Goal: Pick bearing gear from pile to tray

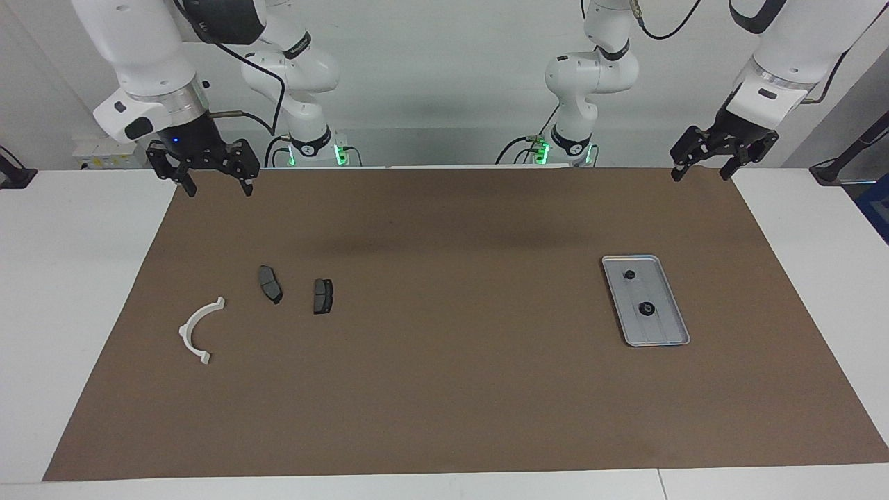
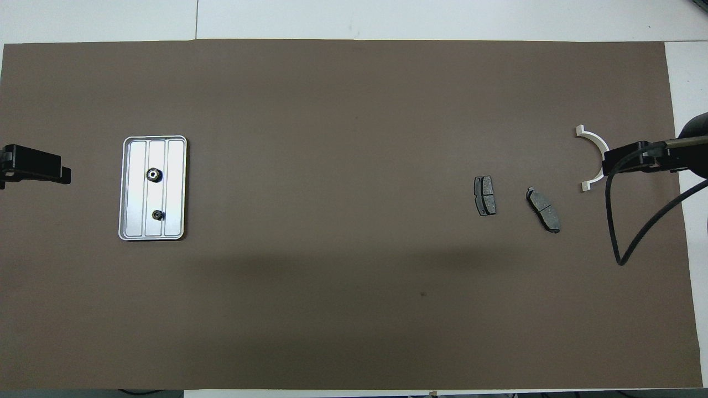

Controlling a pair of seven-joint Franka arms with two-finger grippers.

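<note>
On tray point(image 1: 665, 337), two bearing gears point(image 1: 646, 310), well apart from both arms' open jaws

A white worktop point(image 1: 83, 292) fills the scene, and a large brown mat point(image 1: 444, 389) covers most of it — only white strips stay bare at both ends and along the edges. A thin seam point(image 2: 196, 19) runs across the white surface. The wall point(image 1: 444, 62) is plain and pale grey-white. Soft shadows lie on the mat. A dark blue object point(image 1: 876, 208), perhaps furniture, shows at one edge.
</note>
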